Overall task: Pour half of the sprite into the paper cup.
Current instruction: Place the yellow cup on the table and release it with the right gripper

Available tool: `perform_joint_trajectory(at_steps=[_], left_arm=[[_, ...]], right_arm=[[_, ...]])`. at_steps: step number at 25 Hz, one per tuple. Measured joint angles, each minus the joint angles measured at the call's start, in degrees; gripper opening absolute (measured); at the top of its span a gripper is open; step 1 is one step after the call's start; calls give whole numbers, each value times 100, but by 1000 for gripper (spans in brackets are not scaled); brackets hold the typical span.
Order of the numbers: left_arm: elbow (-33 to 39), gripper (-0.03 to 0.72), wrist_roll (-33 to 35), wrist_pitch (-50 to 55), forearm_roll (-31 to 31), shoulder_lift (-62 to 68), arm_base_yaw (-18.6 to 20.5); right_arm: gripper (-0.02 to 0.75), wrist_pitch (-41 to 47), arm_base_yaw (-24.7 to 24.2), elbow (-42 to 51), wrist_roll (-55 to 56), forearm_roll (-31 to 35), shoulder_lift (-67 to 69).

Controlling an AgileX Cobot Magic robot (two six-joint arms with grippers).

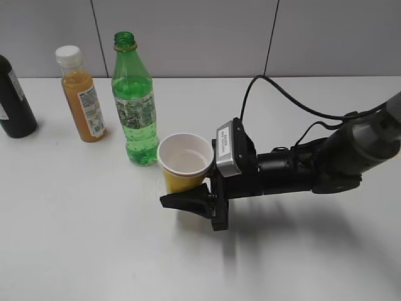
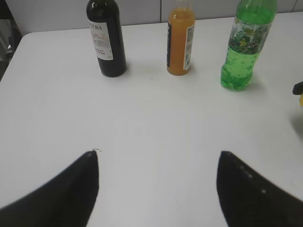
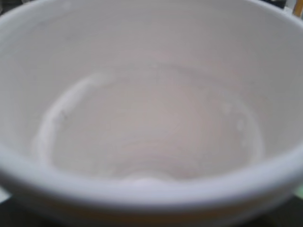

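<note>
The sprite (image 1: 135, 106) stands upright and capless at the back of the white table; it also shows in the left wrist view (image 2: 241, 52). The paper cup (image 1: 185, 164), yellow outside and white inside, is right next to the sprite's base. My right gripper (image 1: 166, 189) reaches in from the right and is shut on the cup's lower part; its far finger is hidden behind the cup. The cup's white inside (image 3: 151, 118) fills the right wrist view and looks empty. My left gripper (image 2: 158, 156) is open and empty over bare table, well short of the bottles.
An orange juice bottle (image 1: 82, 94) with a white cap and a dark bottle (image 1: 14, 100) stand left of the sprite; both show in the left wrist view (image 2: 180, 40) (image 2: 107, 38). A grey wall runs behind the table (image 1: 94, 238).
</note>
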Motion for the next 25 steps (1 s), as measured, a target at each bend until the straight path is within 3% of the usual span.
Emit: perform_joint_trajectory(at_steps=[9, 25], left_arm=[[0, 589, 0, 0, 0, 0, 0], [0, 589, 0, 0, 0, 0, 0]], right_arm=[[443, 70, 124, -480, 52, -20, 473], [442, 385, 124, -643, 51, 497, 826]])
